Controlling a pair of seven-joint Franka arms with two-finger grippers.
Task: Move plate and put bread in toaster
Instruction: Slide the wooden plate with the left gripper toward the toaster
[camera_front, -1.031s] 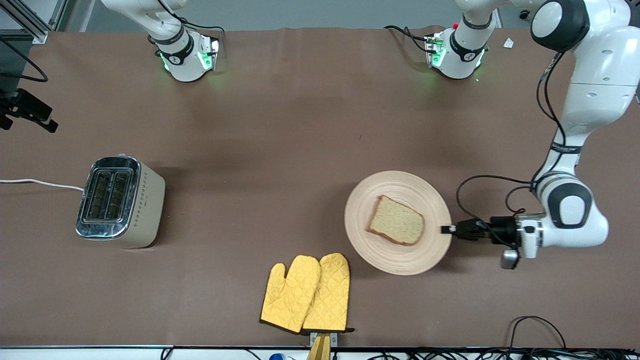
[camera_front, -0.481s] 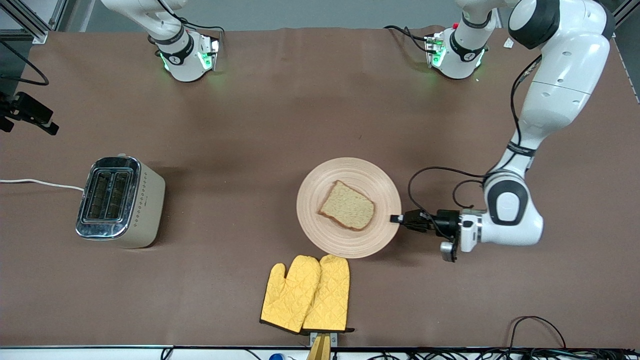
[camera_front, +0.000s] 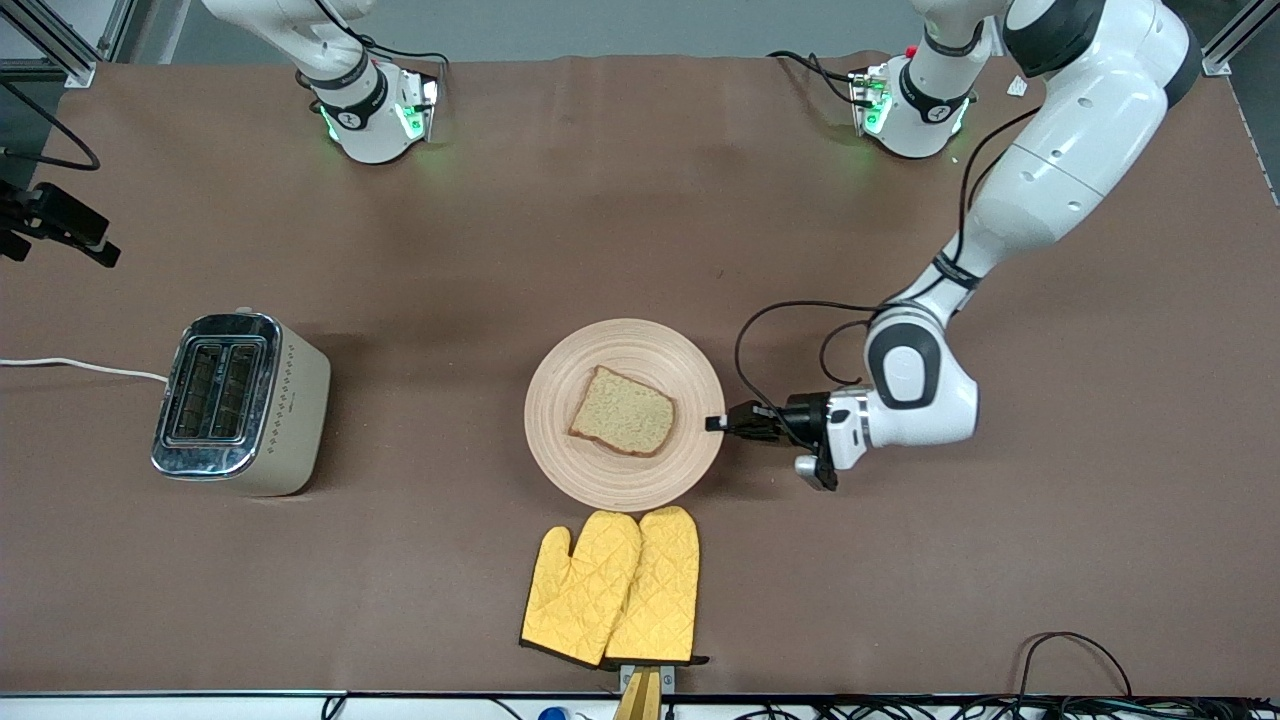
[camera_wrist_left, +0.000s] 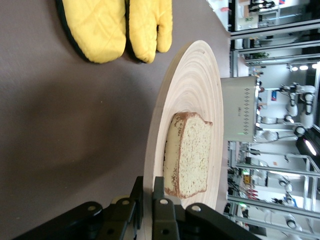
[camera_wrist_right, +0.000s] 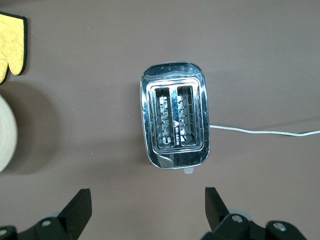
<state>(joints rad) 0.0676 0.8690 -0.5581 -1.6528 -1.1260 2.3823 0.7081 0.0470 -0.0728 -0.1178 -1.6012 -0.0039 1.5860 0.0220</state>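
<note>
The pale wooden plate (camera_front: 600, 478) is held above the middle of the table with the bread (camera_front: 622, 411) flat on it. My left gripper (camera_front: 716, 423) is shut on the plate's rim at the side toward the left arm's end. In the left wrist view the jaws (camera_wrist_left: 148, 195) pinch the rim of the plate (camera_wrist_left: 192, 95), with the bread (camera_wrist_left: 192, 162) just past them. The cream toaster (camera_front: 238, 402) stands toward the right arm's end, both slots empty. My right gripper (camera_wrist_right: 147, 205) is open over the table beside the toaster (camera_wrist_right: 175, 121) and shows at the left edge of the front view.
A pair of yellow oven mitts (camera_front: 612, 587) lies just nearer the front camera than the plate, almost touching it in the front view, and also shows in the left wrist view (camera_wrist_left: 117, 25). The toaster's white cord (camera_front: 80, 366) runs off the table's end. Bare brown table lies between plate and toaster.
My left gripper has carried the plate, with the bread on it, above the table toward the toaster. The right arm and the toaster have not moved.
</note>
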